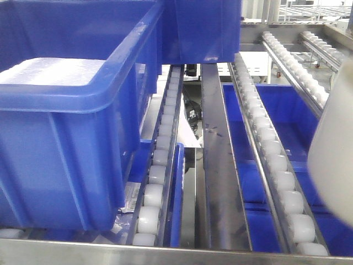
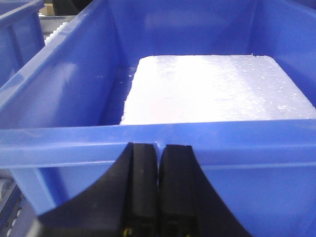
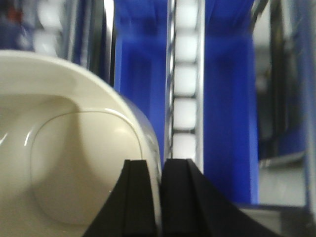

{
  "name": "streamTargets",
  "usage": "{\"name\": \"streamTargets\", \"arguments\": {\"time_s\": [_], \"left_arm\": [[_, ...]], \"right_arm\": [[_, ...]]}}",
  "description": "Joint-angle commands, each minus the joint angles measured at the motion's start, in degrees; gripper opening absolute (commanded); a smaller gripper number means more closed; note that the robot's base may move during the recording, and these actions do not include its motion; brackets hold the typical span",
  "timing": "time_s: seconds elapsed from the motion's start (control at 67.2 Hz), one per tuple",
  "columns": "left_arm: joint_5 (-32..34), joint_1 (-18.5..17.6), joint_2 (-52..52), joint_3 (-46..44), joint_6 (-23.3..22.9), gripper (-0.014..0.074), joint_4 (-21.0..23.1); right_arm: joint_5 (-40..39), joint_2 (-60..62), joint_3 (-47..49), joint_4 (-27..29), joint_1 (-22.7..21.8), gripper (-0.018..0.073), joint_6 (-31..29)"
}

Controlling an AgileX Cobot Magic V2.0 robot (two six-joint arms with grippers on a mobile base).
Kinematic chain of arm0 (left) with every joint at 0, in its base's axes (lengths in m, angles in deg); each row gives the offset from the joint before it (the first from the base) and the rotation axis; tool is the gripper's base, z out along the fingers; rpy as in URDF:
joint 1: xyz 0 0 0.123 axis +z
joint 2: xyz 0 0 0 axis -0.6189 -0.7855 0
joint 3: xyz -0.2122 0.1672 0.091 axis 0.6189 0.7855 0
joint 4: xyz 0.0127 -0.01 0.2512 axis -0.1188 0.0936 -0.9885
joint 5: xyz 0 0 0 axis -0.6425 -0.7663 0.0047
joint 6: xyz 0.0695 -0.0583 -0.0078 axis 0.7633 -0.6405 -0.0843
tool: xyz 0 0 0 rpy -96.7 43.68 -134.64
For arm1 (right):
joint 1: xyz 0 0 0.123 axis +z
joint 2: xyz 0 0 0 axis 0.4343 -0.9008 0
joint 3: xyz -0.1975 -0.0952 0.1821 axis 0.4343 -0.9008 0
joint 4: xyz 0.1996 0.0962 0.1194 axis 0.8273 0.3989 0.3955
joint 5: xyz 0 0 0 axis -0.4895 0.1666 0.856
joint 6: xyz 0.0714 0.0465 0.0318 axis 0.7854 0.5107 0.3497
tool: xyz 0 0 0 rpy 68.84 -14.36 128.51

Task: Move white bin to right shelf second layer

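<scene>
While right gripper (image 3: pixel 154 197) pinches the bin (image 3: pixel 74 163) wall at 4 o'clock of the roller tracks (image 1: pixel 270 149), left gripper (image 2: pixel 158 192) sits pressed together by a blue crate (image 2: pixel 74 143).

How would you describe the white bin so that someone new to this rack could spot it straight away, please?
Start at the steel rack of sloping roller tracks with blue crates on and below it. At the front view's right edge, above the tracks, is the white bin, its wall pinched in the right gripper. It alone is cream-white, glossy and rounded; its neighbours are larger, blue and rectangular.
</scene>
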Motion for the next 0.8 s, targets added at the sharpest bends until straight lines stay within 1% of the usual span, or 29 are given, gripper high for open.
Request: {"name": "streamTargets", "arguments": {"time_s": [0.0,0.238,0.283,0.446,0.506,0.685,0.744,0.789], "left_arm": [[4.98,-0.2,0.87,2.11,-0.17,0.0085,0.0],[4.98,-0.2,0.87,2.11,-0.17,0.0085,0.0],[4.98,-0.2,0.87,2.11,-0.17,0.0085,0.0],[4.98,-0.2,0.87,2.11,-0.17,0.0085,0.0],[4.98,-0.2,0.87,2.11,-0.17,0.0085,0.0],[4.98,-0.2,0.87,2.11,-0.17,0.0085,0.0],[4.98,-0.2,0.87,2.11,-0.17,0.0085,0.0],[4.98,-0.2,0.87,2.11,-0.17,0.0085,0.0]], "right_arm": [[-5.33,-2.45,1.7,1.12,-0.26,0.0061,0.0],[-6.34,-4.06,1.7,1.16,-0.26,0.0073,0.0],[-6.34,-4.25,1.7,1.16,-0.26,0.0092,0.0],[-7.04,-6.34,0.89,1.11,-0.26,0.0207,0.0],[-7.82,-7.12,0.21,1.05,-0.26,0.0223,0.0],[-9.43,-7.49,-0.78,1.05,-0.26,0.023,0.0],[-9.43,-7.49,-0.78,1.05,-0.26,0.0253,0.0],[-9.7,-7.42,-0.78,1.11,-0.26,0.0288,0.0]]}}
